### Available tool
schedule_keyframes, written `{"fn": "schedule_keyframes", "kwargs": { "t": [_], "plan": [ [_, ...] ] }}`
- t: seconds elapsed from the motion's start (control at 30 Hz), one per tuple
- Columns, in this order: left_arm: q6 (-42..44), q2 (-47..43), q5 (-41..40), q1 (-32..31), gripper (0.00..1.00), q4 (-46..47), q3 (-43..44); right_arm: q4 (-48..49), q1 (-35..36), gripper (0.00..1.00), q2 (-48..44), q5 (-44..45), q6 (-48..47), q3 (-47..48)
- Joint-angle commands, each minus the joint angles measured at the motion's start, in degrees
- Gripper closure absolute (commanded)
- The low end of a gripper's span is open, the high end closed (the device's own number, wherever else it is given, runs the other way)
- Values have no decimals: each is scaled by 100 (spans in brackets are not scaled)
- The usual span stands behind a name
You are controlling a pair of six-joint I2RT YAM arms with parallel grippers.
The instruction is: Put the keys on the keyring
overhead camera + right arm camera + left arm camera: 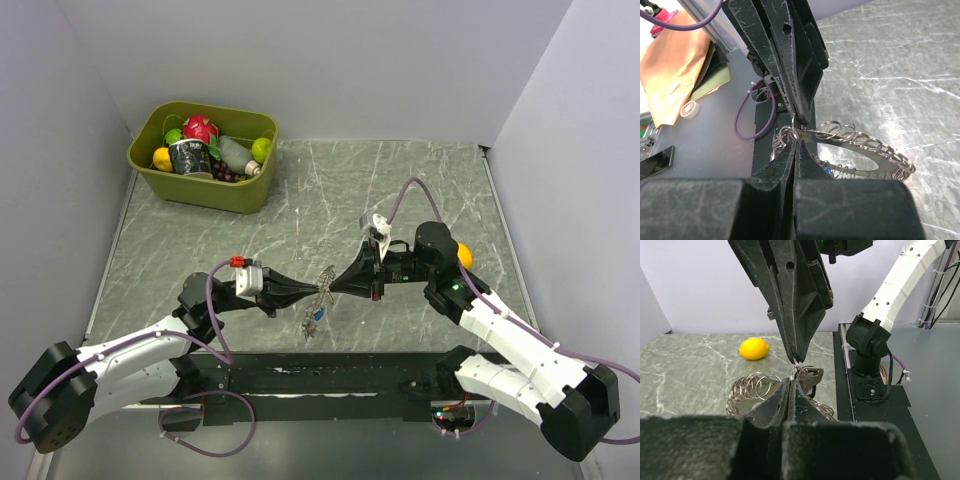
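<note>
The keyring [322,291] is a flat oval metal plate carrying several small split rings. It hangs above the table between my two grippers. It shows as the plate in the right wrist view [867,150] and as a fan of rings in the left wrist view [754,388]. A key with a blue head [317,314] dangles under it and shows in the right wrist view [826,170]. The other keys are not visible. My left gripper [314,291] and right gripper [335,287] meet tip to tip. Each is shut on the ring cluster at the plate's end.
A green bin [240,196] holding fruit and a can stands at the back left. A yellow lemon [465,255] lies behind the right arm and shows in the left wrist view [754,348]. A black base strip [330,375] runs along the near edge.
</note>
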Motion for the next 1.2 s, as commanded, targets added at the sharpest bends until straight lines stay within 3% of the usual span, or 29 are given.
{"fn": "schedule_keyframes", "kwargs": {
  "t": [0.0,0.93,0.97,1.03,1.1,1.17],
  "plan": [
    [100,-161,-94,-42,99,440,157,100,41,100,-162,66,-40,62],
    [20,-188,-296,-51,99,678,140,-5,41,100,-329,321,-172,-114],
    [12,-187,-296,-51,99,678,140,-14,41,97,-338,347,-181,-105],
    [-6,-170,-287,-42,99,704,140,-49,50,79,-364,391,-189,-70],
    [-23,-170,-287,-51,99,713,131,-84,41,51,-426,487,-189,-61],
    [-15,-179,-296,-51,99,713,122,-84,41,40,-574,566,-224,-61]
  ]
}}
